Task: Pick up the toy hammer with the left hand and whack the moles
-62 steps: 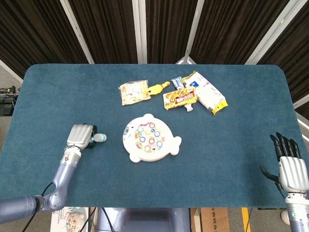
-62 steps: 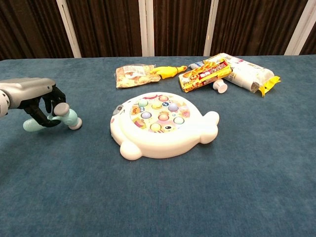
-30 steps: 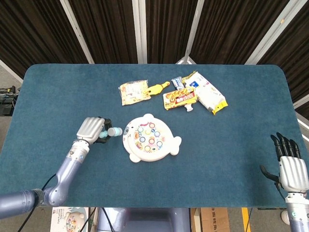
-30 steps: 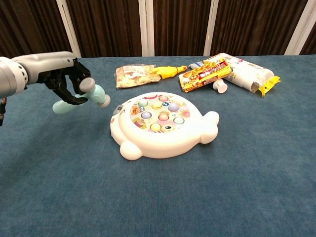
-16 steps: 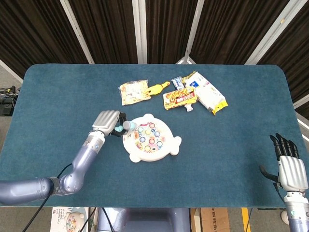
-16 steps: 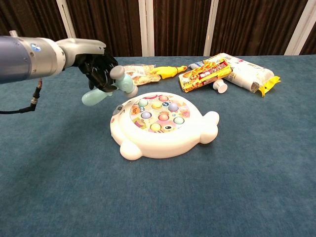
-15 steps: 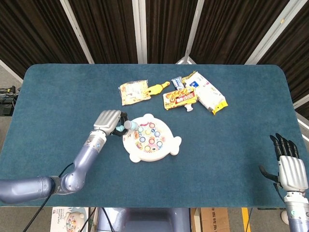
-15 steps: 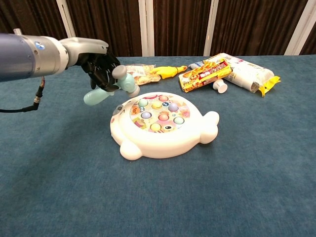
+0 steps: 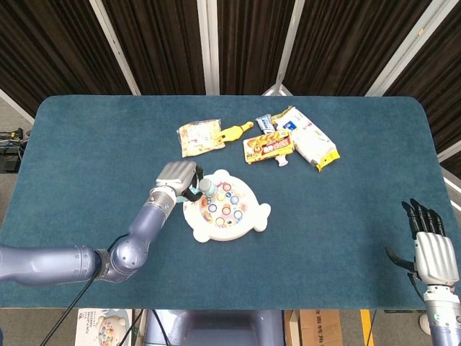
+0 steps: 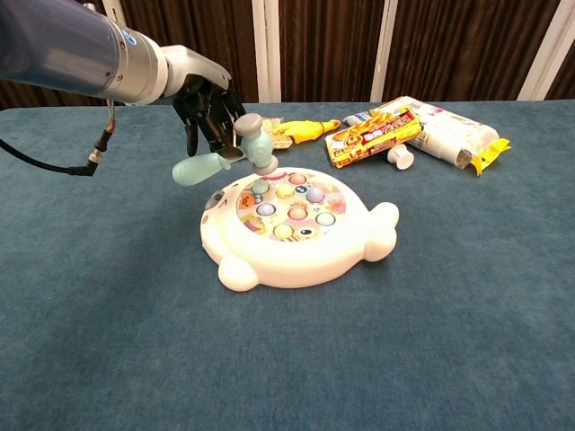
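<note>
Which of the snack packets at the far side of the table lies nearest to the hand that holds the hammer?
The yellowish snack bag, the leftmost packet. It lies just beyond the left hand gripping the toy hammer; the others lie further right.

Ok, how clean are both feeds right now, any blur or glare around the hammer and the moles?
Head view: even light and sharp, no glare, but the left hand hides most of the toy hammer. Chest view: hammer and mole board crisp, soft shadow under the board, only the near forearm is slightly soft.
</note>
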You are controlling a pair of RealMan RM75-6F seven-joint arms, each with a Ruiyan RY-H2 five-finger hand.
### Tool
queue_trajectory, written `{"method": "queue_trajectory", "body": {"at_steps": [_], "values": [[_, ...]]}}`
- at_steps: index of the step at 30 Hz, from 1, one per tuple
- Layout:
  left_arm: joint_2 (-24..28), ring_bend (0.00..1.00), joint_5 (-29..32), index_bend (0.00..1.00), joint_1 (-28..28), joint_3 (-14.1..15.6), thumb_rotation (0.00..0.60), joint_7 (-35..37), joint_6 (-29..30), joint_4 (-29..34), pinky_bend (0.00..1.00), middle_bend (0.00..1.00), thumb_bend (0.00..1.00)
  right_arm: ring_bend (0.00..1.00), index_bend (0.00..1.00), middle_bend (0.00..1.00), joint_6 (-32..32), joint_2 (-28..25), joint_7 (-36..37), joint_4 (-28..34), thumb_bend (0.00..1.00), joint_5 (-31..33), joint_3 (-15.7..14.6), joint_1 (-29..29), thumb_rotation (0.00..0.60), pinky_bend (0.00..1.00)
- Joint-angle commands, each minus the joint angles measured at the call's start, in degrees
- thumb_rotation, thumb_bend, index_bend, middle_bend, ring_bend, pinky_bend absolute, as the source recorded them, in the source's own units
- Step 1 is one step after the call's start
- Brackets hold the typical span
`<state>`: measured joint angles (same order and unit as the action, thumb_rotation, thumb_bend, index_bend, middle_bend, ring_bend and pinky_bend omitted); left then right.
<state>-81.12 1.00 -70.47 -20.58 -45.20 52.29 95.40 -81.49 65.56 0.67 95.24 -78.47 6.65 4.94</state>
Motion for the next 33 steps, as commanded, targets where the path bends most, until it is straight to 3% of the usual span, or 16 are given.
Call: {"method": "queue_trajectory", "body": {"at_steps": [1,33], "values": [[0.93,0.40,2.80,0.61,-1.83,1.14,0.600,-1.24,0.00,0.15,0.52,0.55,0.64,0.00,0.00,0.00,0.02,0.01,0.02,-0.01,0.25,-0.01,-0.02,0.01,0.600,0.00],[-3.54,0.40,-0.32,0.61,-3.92,6.83,0.600,1.95,-1.09,-5.70,0.52,0.56,0.65,0.00,0.00,0.00,0.55,-0.08,0.21,0.15,0.25,0.60,-0.02,0.14,0.600,0.00]]}}
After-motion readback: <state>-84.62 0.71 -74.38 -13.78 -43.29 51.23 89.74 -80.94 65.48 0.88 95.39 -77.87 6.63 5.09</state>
